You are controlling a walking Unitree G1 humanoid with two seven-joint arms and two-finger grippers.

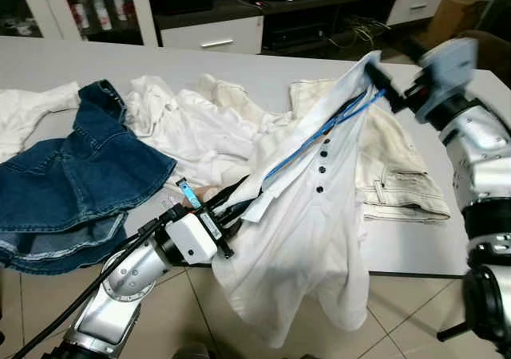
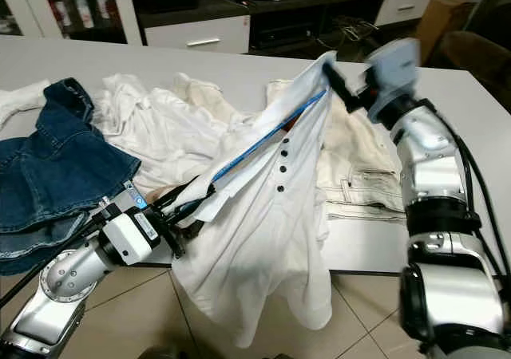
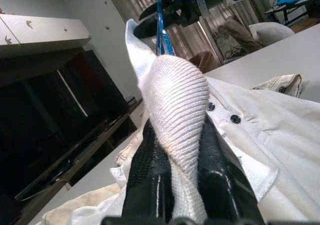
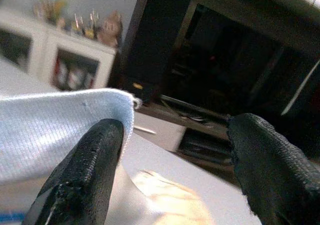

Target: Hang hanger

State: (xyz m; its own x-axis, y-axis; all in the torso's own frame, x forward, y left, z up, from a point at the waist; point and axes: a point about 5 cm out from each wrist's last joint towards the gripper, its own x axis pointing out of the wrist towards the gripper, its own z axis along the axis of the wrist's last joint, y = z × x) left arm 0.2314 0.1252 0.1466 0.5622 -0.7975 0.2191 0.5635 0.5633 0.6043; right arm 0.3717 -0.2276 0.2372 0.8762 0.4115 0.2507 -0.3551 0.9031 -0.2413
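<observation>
My left gripper (image 3: 172, 172) pinches the white shirt's (image 1: 307, 239) ribbed collar. My right gripper (image 4: 172, 172) gapes wide beside its shoulder, blue hanger (image 1: 319, 136) inside the shirt.

A blue denim garment (image 1: 76, 175) lies crumpled on the pale grey bench (image 1: 263, 68) beside rumpled white clothes (image 1: 192, 124). Cream trousers (image 1: 399, 175) lie flat further right. Behind stands a white-and-dark cabinet (image 1: 211, 32).
</observation>
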